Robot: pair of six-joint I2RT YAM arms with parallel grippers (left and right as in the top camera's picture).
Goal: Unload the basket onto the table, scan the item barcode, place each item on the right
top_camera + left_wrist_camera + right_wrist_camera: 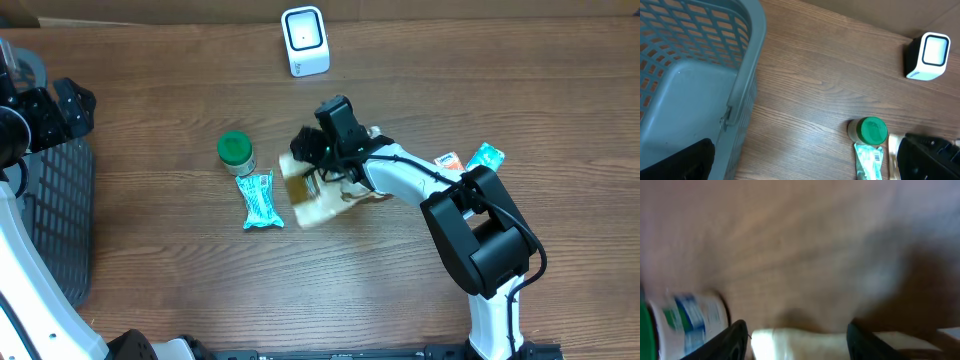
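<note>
A cream, clear-wrapped package [315, 198] lies tilted at mid-table, and its end fills the gap between my right gripper's fingers. The right gripper [303, 150] is part open around the end of that package [800, 342], and the right wrist view is blurred. The white scanner [305, 40] stands at the table's far edge and appears again as the scanner [927, 56] at upper right. My left gripper [75, 105] hangs open beside the basket, far left. Nothing lies between the left gripper's [805, 172] fingers. No barcode on the package shows.
A green-lidded jar [236, 152] and a teal packet [258, 200] sit just left of the package. A grey mesh basket [55, 220] stands at the left edge. Small orange and teal packets [470, 160] lie to the right, behind the right arm.
</note>
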